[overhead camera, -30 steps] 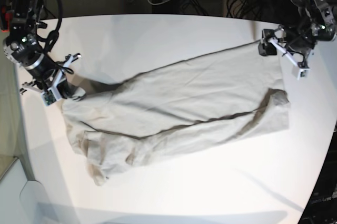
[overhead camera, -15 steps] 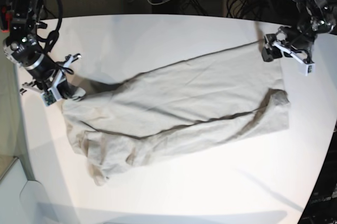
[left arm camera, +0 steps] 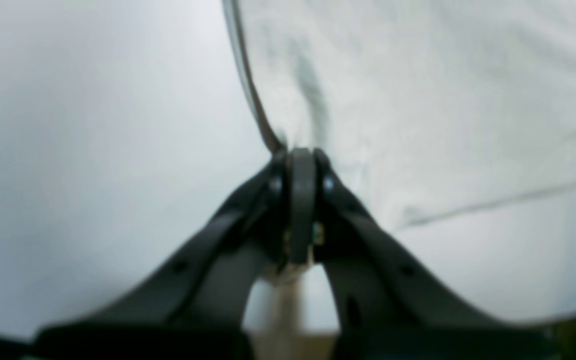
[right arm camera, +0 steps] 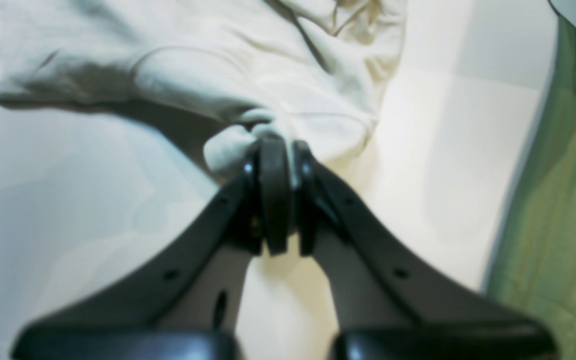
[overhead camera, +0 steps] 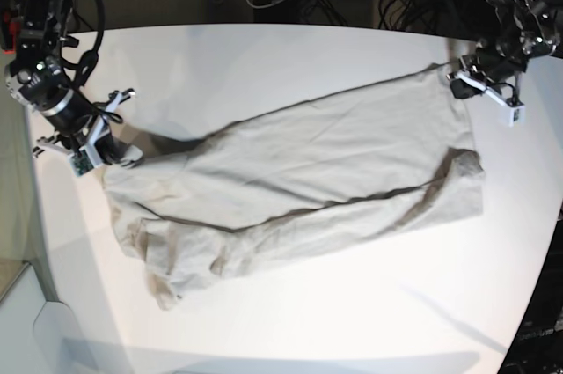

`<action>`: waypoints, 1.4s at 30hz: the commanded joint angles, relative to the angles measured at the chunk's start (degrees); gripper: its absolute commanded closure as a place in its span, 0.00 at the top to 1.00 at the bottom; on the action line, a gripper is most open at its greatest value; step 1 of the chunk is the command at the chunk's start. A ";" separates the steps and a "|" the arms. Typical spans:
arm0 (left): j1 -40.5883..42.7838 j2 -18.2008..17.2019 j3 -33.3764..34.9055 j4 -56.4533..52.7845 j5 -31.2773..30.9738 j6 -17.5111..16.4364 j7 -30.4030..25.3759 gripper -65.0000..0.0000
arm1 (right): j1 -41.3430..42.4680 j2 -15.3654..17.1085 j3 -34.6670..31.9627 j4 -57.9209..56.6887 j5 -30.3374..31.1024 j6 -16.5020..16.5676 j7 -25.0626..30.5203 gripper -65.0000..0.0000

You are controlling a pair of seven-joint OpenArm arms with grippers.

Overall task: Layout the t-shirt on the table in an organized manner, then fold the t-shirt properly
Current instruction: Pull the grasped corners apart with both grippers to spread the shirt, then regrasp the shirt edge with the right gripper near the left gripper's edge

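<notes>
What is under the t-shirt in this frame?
The white table lies under the t-shirt, bare all around it. The shirt is bunched and partly doubled over itself, so anything beneath its folds is covered and cannot be seen.

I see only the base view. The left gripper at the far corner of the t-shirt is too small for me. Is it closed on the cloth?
Observer: Yes. In the left wrist view the left gripper is shut with the edge of the t-shirt pinched between its tips.
Operator: And the right gripper?
Observer: The right gripper is shut on a bunched fold of the shirt, seen from its wrist view.
Operator: Is that fold lifted?
Observer: It casts a dark shadow on the table, so it looks slightly raised, but I cannot be sure.
</notes>
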 commanded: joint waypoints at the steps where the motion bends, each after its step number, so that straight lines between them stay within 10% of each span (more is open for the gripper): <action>1: -0.35 -0.18 0.00 1.74 2.46 0.49 4.35 0.01 | 1.05 0.91 0.74 2.05 0.97 0.87 1.72 0.02; 18: -26.55 -7.04 -7.74 12.64 2.98 0.75 19.16 0.01 | 9.32 1.18 4.08 11.81 0.97 0.87 -4.17 0.02; 42: -11.43 -14.42 -7.21 10.27 2.37 0.05 19.16 0.01 | -11.34 0.91 5.05 12.07 0.97 0.87 -3.90 0.02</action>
